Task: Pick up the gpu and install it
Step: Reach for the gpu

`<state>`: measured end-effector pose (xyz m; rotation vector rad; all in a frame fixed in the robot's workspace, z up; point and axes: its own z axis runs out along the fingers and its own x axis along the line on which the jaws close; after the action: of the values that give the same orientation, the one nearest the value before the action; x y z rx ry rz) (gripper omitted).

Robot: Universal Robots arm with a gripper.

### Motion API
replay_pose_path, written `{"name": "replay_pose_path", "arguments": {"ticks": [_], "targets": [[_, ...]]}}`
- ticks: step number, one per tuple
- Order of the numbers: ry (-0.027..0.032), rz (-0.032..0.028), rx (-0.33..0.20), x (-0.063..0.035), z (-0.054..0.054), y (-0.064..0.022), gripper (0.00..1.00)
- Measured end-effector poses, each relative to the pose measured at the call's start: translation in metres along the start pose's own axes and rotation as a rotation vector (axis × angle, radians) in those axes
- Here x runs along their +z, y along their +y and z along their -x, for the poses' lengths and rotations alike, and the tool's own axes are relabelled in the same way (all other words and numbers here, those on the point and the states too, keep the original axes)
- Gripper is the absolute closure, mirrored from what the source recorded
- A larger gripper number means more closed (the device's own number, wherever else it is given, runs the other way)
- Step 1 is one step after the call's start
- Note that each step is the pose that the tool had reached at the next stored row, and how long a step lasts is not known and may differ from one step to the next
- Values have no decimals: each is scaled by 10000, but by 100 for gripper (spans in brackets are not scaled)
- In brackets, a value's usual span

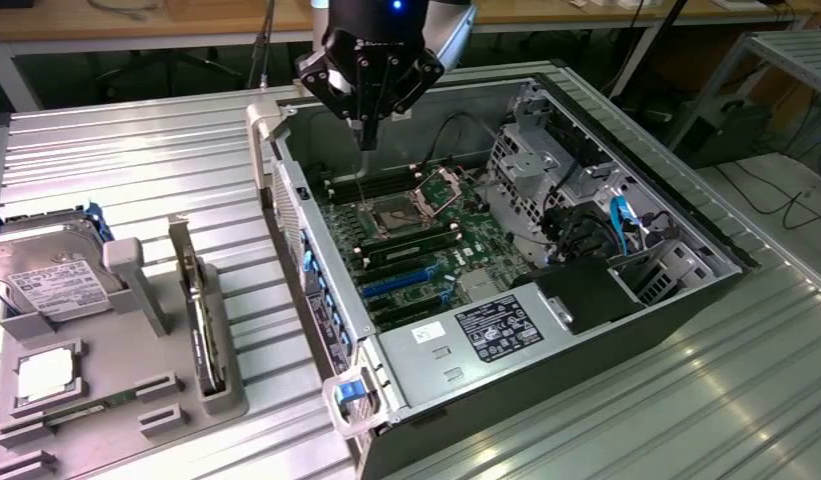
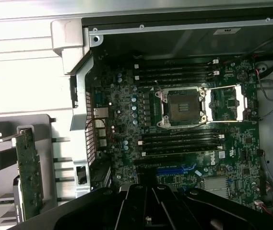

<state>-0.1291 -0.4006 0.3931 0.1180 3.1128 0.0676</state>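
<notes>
The gpu (image 1: pixel 201 320) stands on its edge in a grey holder (image 1: pixel 117 400) on the exterior view's left, outside the computer case. In the wrist view the gpu (image 2: pixel 29 172) shows as a thin green board with a silvery bracket end. My gripper (image 1: pixel 367 138) hangs over the far end of the open case (image 1: pixel 283 200), above the motherboard (image 1: pixel 424 245), with its fingers pressed together and nothing between them. It is well apart from the gpu. The gripper's black body (image 2: pixel 150 208) lies over the memory slots.
A silver hard drive (image 1: pixel 43 270) and a processor chip (image 1: pixel 43 375) sit in the same holder. Inside the case are the open processor socket (image 2: pixel 182 108), memory slots (image 2: pixel 179 139), a labelled power supply (image 1: pixel 497 325) and drive cages (image 1: pixel 557 160). Ribbed metal tabletop (image 1: pixel 143 170) surrounds everything.
</notes>
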Motion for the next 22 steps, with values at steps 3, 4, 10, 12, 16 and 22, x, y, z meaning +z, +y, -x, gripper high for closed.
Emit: {"name": "replay_pose_path", "arguments": {"ticks": [3, 4, 10, 12, 16, 22], "targets": [[0, 0, 0, 0, -11, -2, 89], [0, 0, 0, 0, -14, -3, 89], [0, 1, 0, 0, -38, -8, 89], [0, 0, 0, -1, -49, -10, 89], [0, 0, 0, -1, -70, -15, 89], [2, 1, -34, -5, -93, -80, 89]]}}
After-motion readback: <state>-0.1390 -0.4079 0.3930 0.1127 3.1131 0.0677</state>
